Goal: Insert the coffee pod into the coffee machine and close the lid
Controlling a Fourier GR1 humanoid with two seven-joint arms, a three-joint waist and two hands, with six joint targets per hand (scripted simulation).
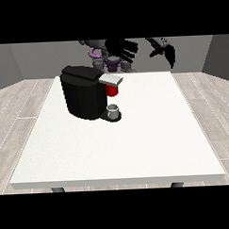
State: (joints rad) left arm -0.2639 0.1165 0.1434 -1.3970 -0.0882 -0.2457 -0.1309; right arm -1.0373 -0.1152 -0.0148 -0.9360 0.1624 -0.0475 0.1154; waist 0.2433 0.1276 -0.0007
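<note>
Bare room: wood floor, grey walls

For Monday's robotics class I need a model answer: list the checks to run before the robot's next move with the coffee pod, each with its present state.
1. Machine upright on the table: ok.
2. Pod located: cannot tell; a grey thing sits at the machine's base.
3. Lid position: down.
4. Hand at the view's left holds nothing: ok.
5. Hand at the view's right holds nothing: ok.
</note>
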